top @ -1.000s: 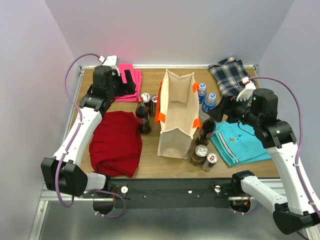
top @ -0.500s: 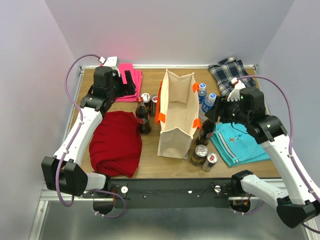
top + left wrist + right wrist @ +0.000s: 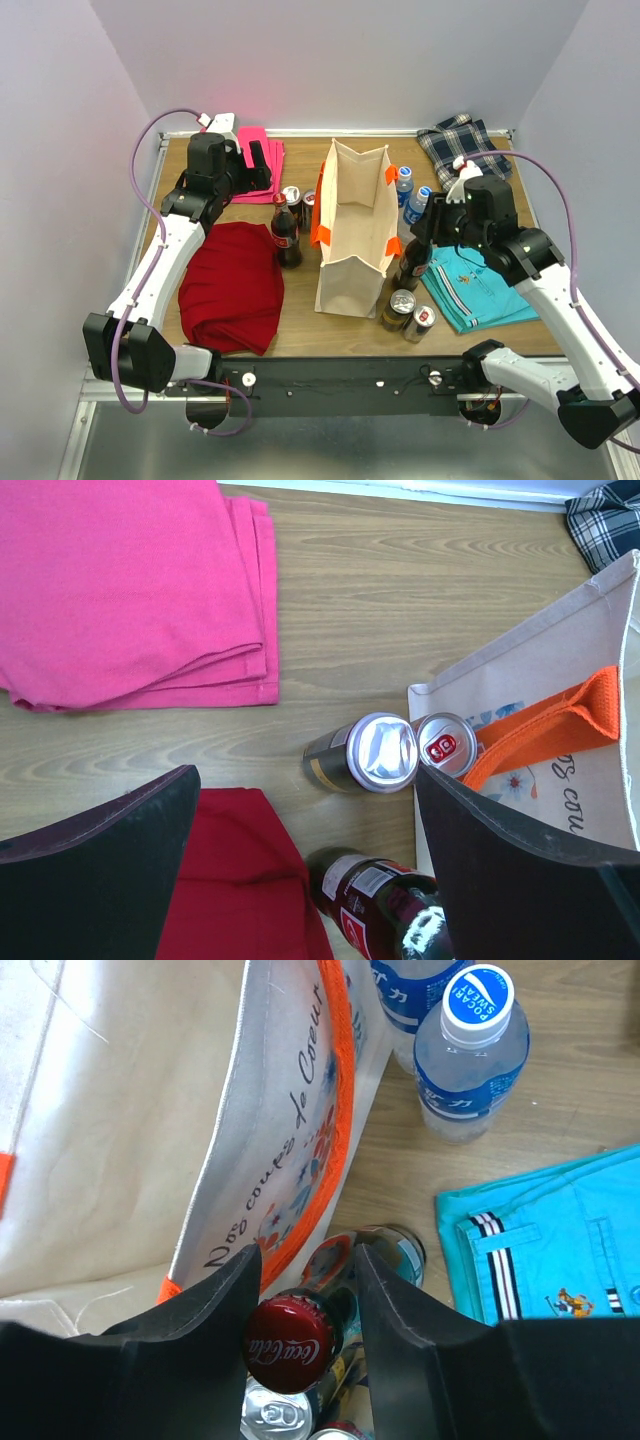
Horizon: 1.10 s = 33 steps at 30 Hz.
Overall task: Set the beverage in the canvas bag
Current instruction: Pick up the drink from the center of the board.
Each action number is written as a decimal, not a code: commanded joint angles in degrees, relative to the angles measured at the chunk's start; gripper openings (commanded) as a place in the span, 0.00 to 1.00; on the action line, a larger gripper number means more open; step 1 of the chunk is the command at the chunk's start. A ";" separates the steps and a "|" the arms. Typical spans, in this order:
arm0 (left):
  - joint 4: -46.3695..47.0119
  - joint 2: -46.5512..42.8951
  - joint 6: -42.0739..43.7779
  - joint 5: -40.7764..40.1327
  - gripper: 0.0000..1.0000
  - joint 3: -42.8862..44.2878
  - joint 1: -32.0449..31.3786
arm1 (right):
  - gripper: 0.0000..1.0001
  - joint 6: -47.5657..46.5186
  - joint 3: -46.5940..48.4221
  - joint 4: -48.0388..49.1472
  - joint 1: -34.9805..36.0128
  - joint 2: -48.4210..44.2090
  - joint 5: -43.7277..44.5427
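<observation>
Right jaws straddle the cola bottle (image 3: 290, 1346) beside the canvas bag (image 3: 345, 280).
They flank its red cap; pinching or not, I cannot tell. The bottle stands hard against the bag's right wall, crowded by nearer cans (image 3: 275, 1415). Left jaws are spread wide over two upright cans (image 3: 380, 752).

The overhead camera sits high behind the near edge of the table (image 3: 300, 340) and looks down across all of it. The left wrist camera looks steeply down from close above a pink cloth (image 3: 120, 580) and two cans (image 3: 385, 752), the right wrist camera from closer still onto a bottle cap (image 3: 291, 1344). All three views share the canvas bag (image 3: 355, 225), each wrist seeing its nearer side.
</observation>
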 commanded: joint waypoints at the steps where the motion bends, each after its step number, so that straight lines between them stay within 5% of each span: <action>1: 1.08 0.52 0.31 -1.06 0.99 -0.53 -0.39 | 0.47 0.38 1.06 -2.10 0.96 0.23 4.29; 7: 1.17 0.43 0.22 -1.06 0.99 -0.62 -0.47 | 0.30 0.20 1.50 -2.90 1.13 0.31 5.35; 11: 1.17 0.52 0.31 -0.97 0.99 -0.18 -0.39 | 0.01 0.29 1.77 -2.72 1.13 0.31 5.44; 33: 3.98 -2.03 3.56 2.01 0.99 0.17 -0.47 | 0.01 -2.17 11.26 0.97 1.22 1.55 7.28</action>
